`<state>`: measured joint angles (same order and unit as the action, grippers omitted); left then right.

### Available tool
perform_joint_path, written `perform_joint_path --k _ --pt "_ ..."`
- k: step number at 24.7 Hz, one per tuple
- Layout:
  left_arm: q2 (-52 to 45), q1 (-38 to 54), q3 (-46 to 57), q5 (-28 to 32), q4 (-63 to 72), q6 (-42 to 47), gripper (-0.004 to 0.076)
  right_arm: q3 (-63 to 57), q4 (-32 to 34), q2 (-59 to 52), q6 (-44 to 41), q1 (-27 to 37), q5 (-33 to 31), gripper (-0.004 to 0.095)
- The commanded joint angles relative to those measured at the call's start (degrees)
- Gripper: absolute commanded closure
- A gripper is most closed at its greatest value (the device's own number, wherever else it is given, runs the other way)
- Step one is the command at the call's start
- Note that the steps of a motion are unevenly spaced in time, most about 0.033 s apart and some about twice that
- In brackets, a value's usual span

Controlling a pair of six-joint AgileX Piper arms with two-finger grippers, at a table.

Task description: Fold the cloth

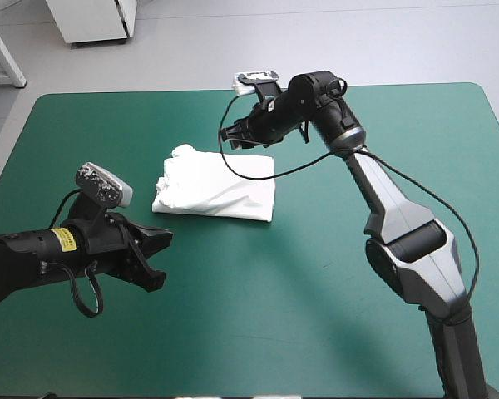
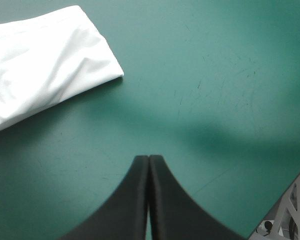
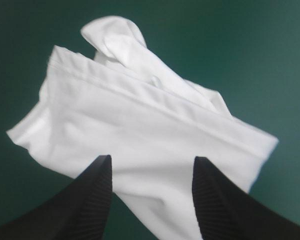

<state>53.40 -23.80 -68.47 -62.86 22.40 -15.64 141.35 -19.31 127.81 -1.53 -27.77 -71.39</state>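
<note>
T-shirt (image 1: 216, 184) is seen as a folded bundle, laid flat on the teal-green desk (image 1: 316, 316), left of centre and toward the far edge. Left hand (image 2: 148, 159) is drawn together with nothing gripped, and is held near the bundle's near-left side but apart from it. Right hand (image 3: 152, 162) is held over the bundle's far edge and spread apart. White cloth is seen in the gap, and nothing is clamped.

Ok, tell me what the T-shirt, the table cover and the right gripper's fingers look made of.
T-shirt: soft white fabric, likely cotton, matte; creases and a stitched hem show. Teal-green cover: smooth sheet, perhaps vinyl or rubber, slight sheen; fine scuffs. Right gripper's fingers: matte black, probably rubber or plastic; ribbed inner faces.
</note>
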Motion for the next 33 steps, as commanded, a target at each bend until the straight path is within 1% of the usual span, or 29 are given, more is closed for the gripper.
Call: perform_joint_path --k 1,3,4,5,6,8,10,14,18,20,23,24,25,27,29,30,31,33 --pt "-0.41 0.01 -1.43 2.0 2.15 0.01 0.0733 -12.22 -0.55 -9.11 1.11 2.51 1.64 0.0441" --pt "-0.41 0.01 -1.43 2.0 2.15 0.16 0.0733 -20.04 -0.4 -11.58 2.99 3.18 1.64 0.0441" --pt "-0.41 0.01 -1.43 2.0 2.15 0.16 0.0733 -21.54 -0.4 -11.67 3.78 3.18 1.76 0.0441" --pt "-0.41 0.01 -1.43 2.0 2.15 0.16 0.0733 -23.38 -0.68 -11.67 4.25 3.4 3.16 0.0441" --pt "-0.41 0.01 -1.43 2.0 2.15 0.16 0.0733 -24.68 -1.9 -11.53 4.25 3.63 5.84 0.0441" --pt "-0.41 0.01 -1.43 1.41 2.15 0.28 0.0733 -26.31 -1.61 -10.73 4.65 3.63 8.57 0.0441" --pt "-0.41 0.01 -1.43 1.44 2.15 0.41 0.0733 -26.82 -1.61 -9.38 4.65 3.65 8.83 0.0441" --pt "-0.41 0.01 -1.43 1.44 1.9 0.41 0.0733 -26.82 -4.19 -6.57 5.28 3.65 9.84 0.0441" --pt "-0.41 0.01 -1.43 1.44 1.9 0.41 0.0733 -26.82 -4.52 -4.9 5.28 3.65 10.63 0.0441" --pt "-0.41 0.01 -1.43 1.44 1.8 0.41 0.0733 -26.82 -6.04 -4.03 5.6 3.65 10.91 0.0442" --pt "-0.41 0.01 -1.43 2.12 1.8 0.41 0.0733 -26.82 -10.92 -2.96 8.46 3.65 11.15 0.0442" --pt "-0.41 0.01 -1.43 2.42 1.8 0.41 0.0733 -26.82 -11.64 -2.71 8.59 3.41 11.15 0.0446" --pt "-0.41 0.01 -1.43 2.91 1.8 0.41 0.0733 -26.82 -11.82 -2.56 8.47 3.24 11.2 0.0472" --pt "-0.41 0.01 -1.43 3.33 1.8 0.41 0.0733 -26.82 -11.72 -2.18 7.94 3.1 11.1 0.0598" --pt "-0.41 0.01 -1.43 3.33 1.8 0.41 0.0733 -26.82 -11.19 -2.18 7.82 3.1 11.09 0.0831" --pt "-0.41 0.01 -1.43 3.33 1.8 0.41 0.0733 -26.82 -10.52 -2.18 7.67 3.1 11.0 0.093" --pt "-0.41 0.01 -1.43 3.33 1.8 0.41 0.0733 -26.68 -9.3 -2.18 6.83 3.1 10.97 0.0914" --pt "-0.41 0.01 -1.43 3.33 1.8 0.41 0.0733 -26.22 -5.72 -2.18 5.27 3.22 9.78 0.0922"
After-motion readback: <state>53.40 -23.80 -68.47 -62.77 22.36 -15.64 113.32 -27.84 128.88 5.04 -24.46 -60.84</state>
